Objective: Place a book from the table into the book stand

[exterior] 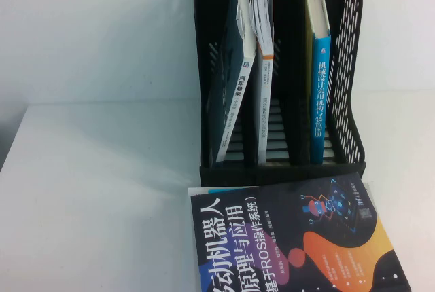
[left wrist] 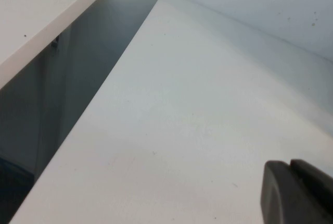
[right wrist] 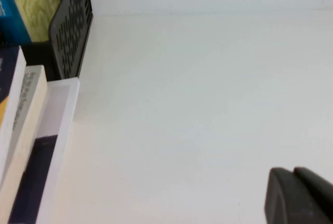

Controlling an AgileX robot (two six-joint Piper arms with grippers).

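The book (exterior: 292, 238), navy with a big white Chinese title, "ROS" and orange and pink blobs, lies flat on the white table (exterior: 102, 190) just in front of the black book stand (exterior: 348, 136). Its edge shows in the right wrist view (right wrist: 6, 94) on top of other books. Neither gripper shows in the high view. My left gripper (left wrist: 290, 165) is shut and empty over bare table. My right gripper (right wrist: 293, 172) is shut and empty over bare table, apart from the book and the stand's perforated wall (right wrist: 73, 31).
The stand holds a dark teal book (exterior: 234, 81) leaning in its left slot, a white paperback (exterior: 265, 47) in the middle and a blue-spined book (exterior: 319, 88) on the right. Two more books (right wrist: 31, 130) lie under the navy one. The table's left edge (left wrist: 93, 104) drops to a gap.
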